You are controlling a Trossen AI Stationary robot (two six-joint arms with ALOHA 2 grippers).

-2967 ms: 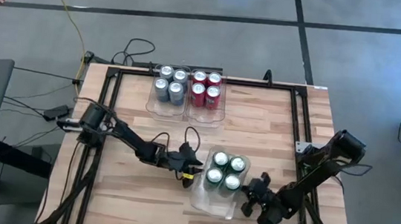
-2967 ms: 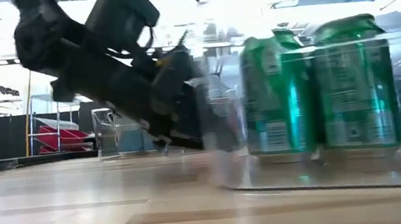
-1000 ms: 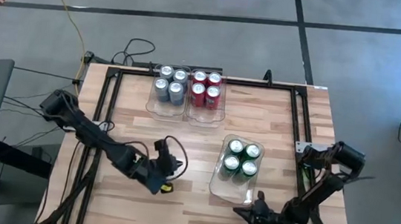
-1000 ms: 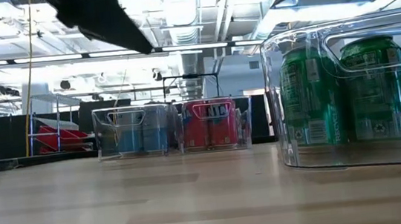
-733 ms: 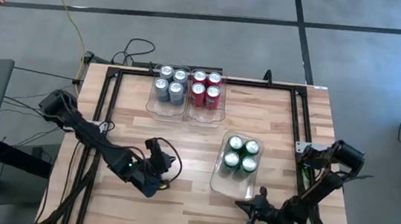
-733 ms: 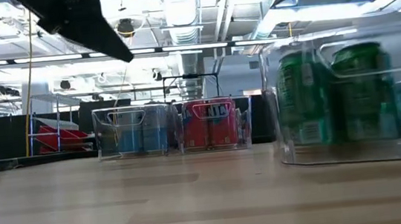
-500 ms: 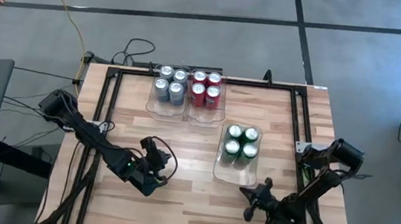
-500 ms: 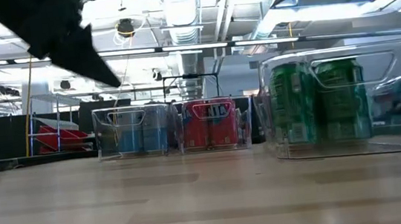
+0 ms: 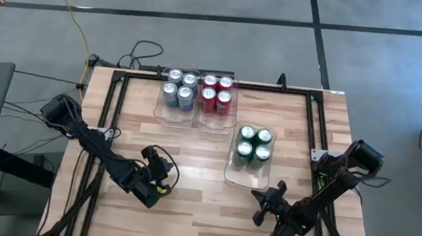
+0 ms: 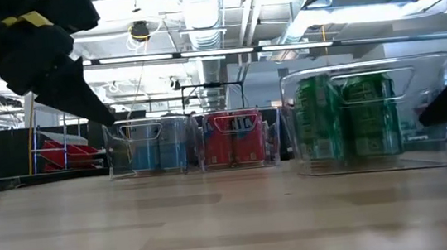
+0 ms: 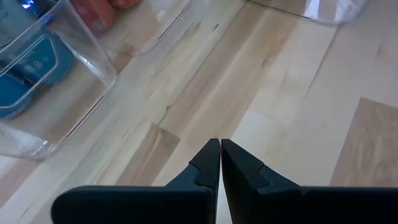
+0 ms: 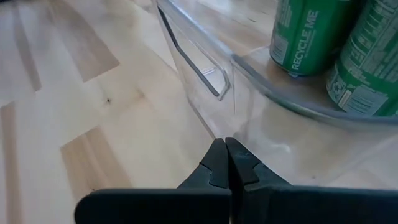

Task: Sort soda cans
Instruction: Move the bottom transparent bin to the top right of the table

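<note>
Several green soda cans (image 9: 253, 145) stand in a clear bin (image 9: 230, 171) right of the table's middle. At the far edge, silver-blue cans (image 9: 178, 89) and red cans (image 9: 217, 92) stand in two clear bins side by side. My right gripper (image 9: 268, 193) is shut at the green bin's near end. My left gripper (image 9: 153, 157) is shut over bare wood at the near left, its tips (image 11: 220, 144) touching nothing. The low view shows the green cans (image 10: 348, 120) in their bin to the right of the other two bins. My right gripper touches the green cans' bin with its shut fingertips (image 12: 222, 148), low on the bin's near end wall (image 12: 211, 127) beside a corner. It comes from the table's near side, slanting down. The bin stands flat on the table, its cans upright.
Black frame rails (image 9: 108, 123) run along the table's left, far and right sides. Bare wood (image 9: 191, 155) lies between the green bin and my left gripper. Cables (image 9: 143, 52) lie beyond the far edge.
My right gripper, still shut, has gone toward the far edge and pushed the bin of green cans ahead of it; the bin has slid toward the red cans' bin. My left gripper has drawn back toward the near left and risen higher.
</note>
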